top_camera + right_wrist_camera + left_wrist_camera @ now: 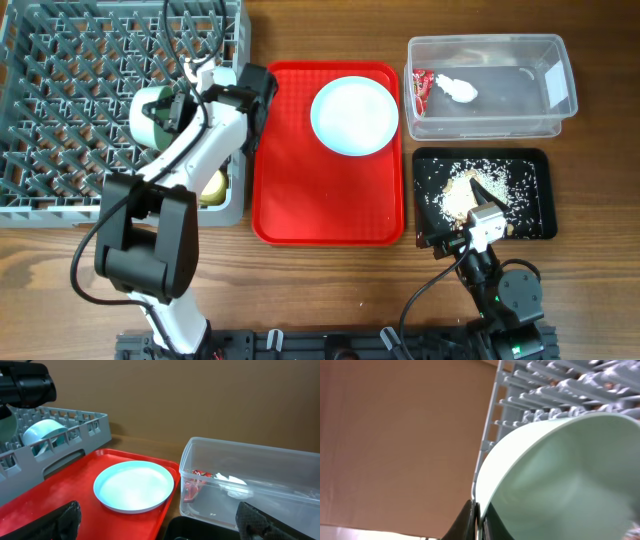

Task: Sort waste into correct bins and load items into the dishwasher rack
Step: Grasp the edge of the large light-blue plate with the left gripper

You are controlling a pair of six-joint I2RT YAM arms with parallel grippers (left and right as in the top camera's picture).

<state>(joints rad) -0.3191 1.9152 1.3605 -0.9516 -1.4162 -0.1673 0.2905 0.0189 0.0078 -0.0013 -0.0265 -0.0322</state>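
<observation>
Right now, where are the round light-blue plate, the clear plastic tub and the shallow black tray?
round light-blue plate (354,116): overhead view, its middle.
clear plastic tub (520,100): overhead view, bare floor.
shallow black tray (535,205): overhead view, bare right part.

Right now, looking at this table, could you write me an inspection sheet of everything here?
Surface: wooden table.
Job's things: bowl held over the grey rack; plate on the red tray; wrapper and napkin in the clear tub; crumbs in the black tray; yellow-green cup at the rack's corner beside the red tray, partly hidden.
Clutter: nothing seen.
Grippers: left gripper pinches the bowl's rim; right gripper open, empty.
Cables: left arm's cable and right arm's cable loop loose near the bases.
Surroundings: brown wall behind the table.
</observation>
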